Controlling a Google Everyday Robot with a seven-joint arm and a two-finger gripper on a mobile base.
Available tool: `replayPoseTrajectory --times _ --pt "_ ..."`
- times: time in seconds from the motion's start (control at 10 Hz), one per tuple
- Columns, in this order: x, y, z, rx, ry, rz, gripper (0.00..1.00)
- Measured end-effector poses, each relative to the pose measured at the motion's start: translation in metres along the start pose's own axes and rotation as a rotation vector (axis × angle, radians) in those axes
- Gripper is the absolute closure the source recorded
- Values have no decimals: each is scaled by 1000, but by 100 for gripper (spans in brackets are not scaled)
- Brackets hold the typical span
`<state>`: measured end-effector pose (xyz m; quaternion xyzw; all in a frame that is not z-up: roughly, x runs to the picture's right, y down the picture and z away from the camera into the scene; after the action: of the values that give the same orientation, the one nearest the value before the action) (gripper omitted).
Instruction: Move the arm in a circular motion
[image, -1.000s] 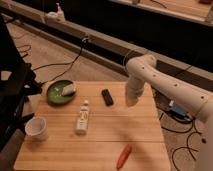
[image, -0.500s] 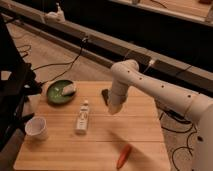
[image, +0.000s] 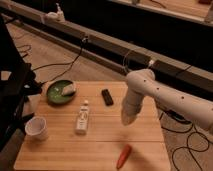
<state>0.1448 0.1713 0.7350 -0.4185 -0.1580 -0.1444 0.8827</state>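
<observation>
The arm (image: 165, 97) is large, glossy and white, and reaches in from the right edge over the wooden table (image: 55, 155). Its rounded elbow joint (image: 140, 81) hangs above the table's right half. From there the last segment points down to the gripper (image: 128, 119), which is shut and holds nothing, well above the boards, right of the black block (image: 107, 96).
A green plate (image: 55, 97) with a pale lump sits at the table's back left. A white bottle (image: 82, 118) lies mid-table and a white cup (image: 36, 127) stands front left. An orange-red carrot-like piece (image: 124, 156) lies near the front edge. Cables trail on the floor.
The arm's lower end swung left over the table's middle, then came back right and nearer the front edge. The table items have not moved.
</observation>
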Motion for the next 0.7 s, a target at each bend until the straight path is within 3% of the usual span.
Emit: replayPoseTrajectory --times 0.2,0.4,0.5,0.7 --pt "51 1 -17 35 75 98 100" --pt "77 -27 -37 84 138 137 100" --pt "79 -46 -43 110 154 138 100" --pt "55 -86 -43 140 151 95 100"
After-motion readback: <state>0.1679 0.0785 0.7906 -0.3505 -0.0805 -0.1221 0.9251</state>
